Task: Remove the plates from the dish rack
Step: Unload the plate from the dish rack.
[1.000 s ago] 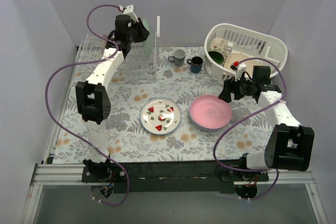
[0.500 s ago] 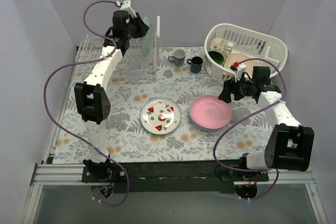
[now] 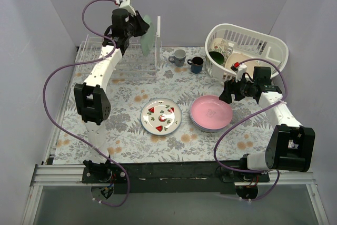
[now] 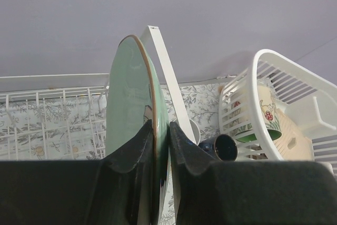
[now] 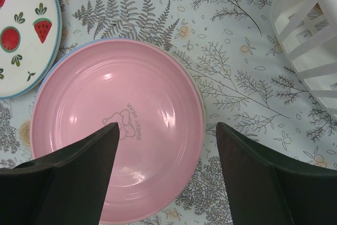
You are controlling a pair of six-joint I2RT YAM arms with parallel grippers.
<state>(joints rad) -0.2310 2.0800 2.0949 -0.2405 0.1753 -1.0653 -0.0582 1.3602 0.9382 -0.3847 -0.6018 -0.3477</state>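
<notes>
My left gripper point(image 3: 142, 29) is shut on the edge of a pale green plate point(image 3: 149, 37) and holds it upright above the white wire dish rack point(image 3: 100, 56), beside its tall end panel point(image 3: 158, 38). In the left wrist view the green plate point(image 4: 131, 93) stands between my fingers point(image 4: 138, 146). A pink plate point(image 3: 210, 112) lies on a blue one on the table; a white watermelon-patterned plate point(image 3: 161, 116) lies to its left. My right gripper point(image 3: 227, 94) is open and empty above the pink plate's point(image 5: 116, 130) right rim.
A grey mug point(image 3: 179, 57) and a dark blue mug point(image 3: 196, 64) stand between the rack and a white slotted basket point(image 3: 247, 51) holding dishes at the back right. A floral cloth point(image 3: 126, 140) covers the table.
My left gripper has lifted the green plate higher out of the rack. The right arm has barely moved.
</notes>
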